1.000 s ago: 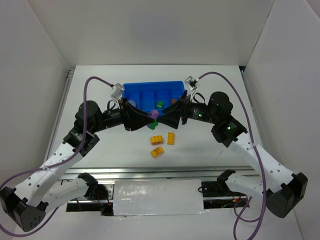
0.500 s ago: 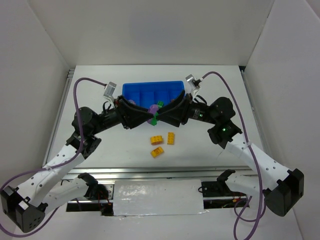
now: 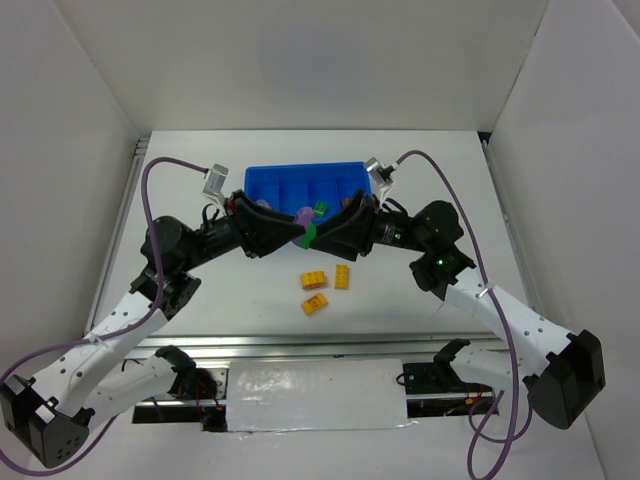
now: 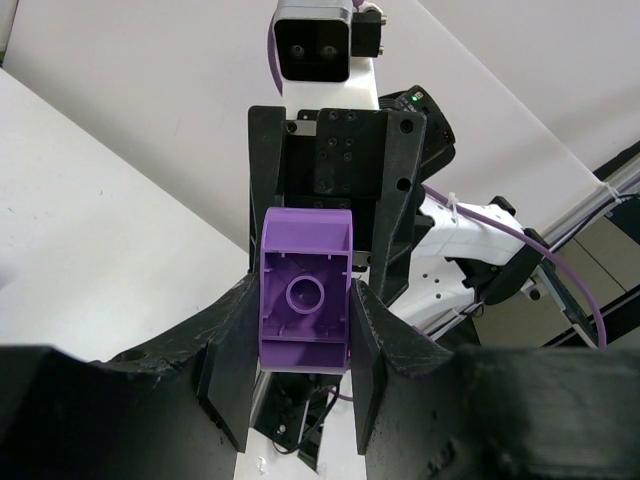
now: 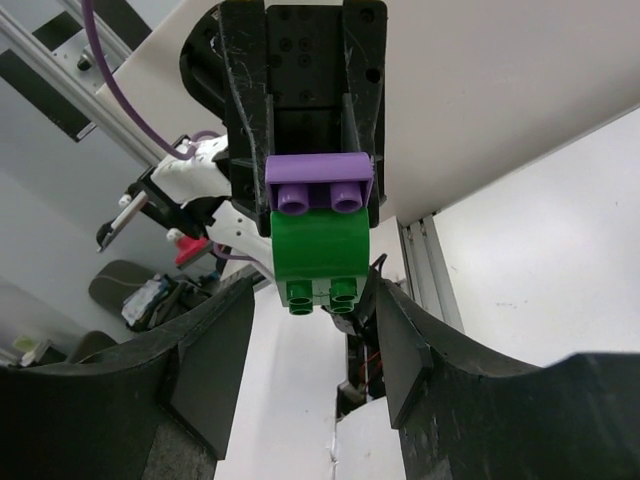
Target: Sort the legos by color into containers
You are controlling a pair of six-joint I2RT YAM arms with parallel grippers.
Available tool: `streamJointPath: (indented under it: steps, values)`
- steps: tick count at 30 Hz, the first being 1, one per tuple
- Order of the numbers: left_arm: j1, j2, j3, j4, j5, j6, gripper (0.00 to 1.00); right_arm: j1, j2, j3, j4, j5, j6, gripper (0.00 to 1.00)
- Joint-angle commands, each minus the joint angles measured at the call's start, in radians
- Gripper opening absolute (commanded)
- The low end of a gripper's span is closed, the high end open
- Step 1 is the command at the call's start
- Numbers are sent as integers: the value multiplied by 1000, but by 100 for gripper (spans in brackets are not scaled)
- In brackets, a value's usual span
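My left gripper (image 4: 305,285) is shut on a purple lego (image 4: 305,300), holding it by its two sides with the hollow underside facing the camera. A green lego (image 5: 320,255) is stuck onto that purple lego (image 5: 318,183) and points at my right gripper (image 5: 315,287). The right jaws stand on either side of the green lego's studded end with a gap on each side. In the top view both grippers meet over the table just in front of the blue tray (image 3: 300,168), whose compartments are the containers, with the purple lego (image 3: 300,216) and the green lego (image 3: 307,235) between them.
Three yellow-orange legos lie on the table near the arms: two side by side (image 3: 315,279) (image 3: 342,276) and one closer (image 3: 314,305). Another green lego (image 3: 321,209) lies in a front compartment of the tray. White walls enclose the table on three sides.
The right jaws have narrowed around the green lego. Both grippers and the joined legos have stayed in about the same place in front of the tray.
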State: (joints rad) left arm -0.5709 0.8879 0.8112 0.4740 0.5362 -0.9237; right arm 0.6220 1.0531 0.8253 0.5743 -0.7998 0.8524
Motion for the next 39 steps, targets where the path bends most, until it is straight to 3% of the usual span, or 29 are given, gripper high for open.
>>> streamJointPath:
  steps: [1, 6, 13, 15, 16, 17, 30, 39]
  values:
    - [-3, -1, 20, 63, 13, -4, 0, 13, -2, 15, 73, -3, 5, 59]
    - [-3, -1, 22, 69, 21, -6, 0, 21, 15, 20, 88, -10, 11, 52]
    - [-4, 11, 19, 75, 38, -14, 0, 25, 33, 18, 140, -4, 37, 50]
    - [-4, 6, 14, 72, 33, -10, 0, 27, 35, 23, 150, -3, 39, 35]
    - [-4, 2, 14, 69, 28, -6, 0, 27, 35, 28, 139, 1, 36, 11]
    - [-4, 0, 14, 57, 27, -1, 0, 27, 35, 31, 128, 2, 33, 1]
    - [-4, -50, 46, -26, -24, 28, 0, 9, -84, -41, 12, 22, -111, 0]
    - [-4, -56, 37, 34, -15, -6, 0, -19, -80, -84, 75, -22, -88, 0]
